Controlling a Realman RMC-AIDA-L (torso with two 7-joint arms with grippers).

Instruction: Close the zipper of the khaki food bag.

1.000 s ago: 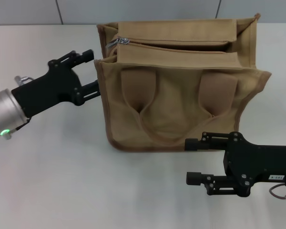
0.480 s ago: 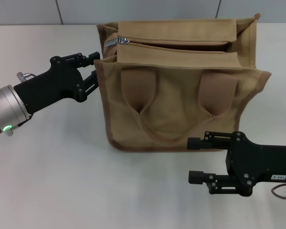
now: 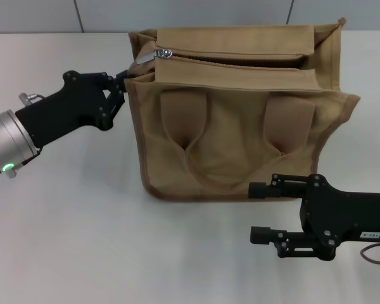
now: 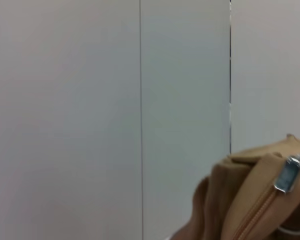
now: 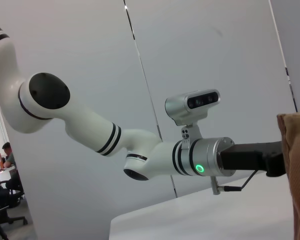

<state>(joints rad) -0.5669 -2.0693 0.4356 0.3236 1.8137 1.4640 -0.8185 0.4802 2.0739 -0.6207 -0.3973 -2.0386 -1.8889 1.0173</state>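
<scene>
The khaki food bag (image 3: 240,114) is standing upright on the white counter (image 3: 76,240), its two strap handles hanging down the front face. The zipper (image 3: 240,59) is running along the top flap, with its silver pull tab (image 3: 149,56) sitting at the bag's left end; the tab is also showing in the left wrist view (image 4: 288,174). The left gripper (image 3: 121,85) is reaching in from the left, its fingers drawn close together at the bag's upper left corner, just below the pull tab; whether they are pinching the fabric I cannot tell. The right gripper (image 3: 259,212) is resting low in front of the bag's right side, fingers spread apart and holding nothing
</scene>
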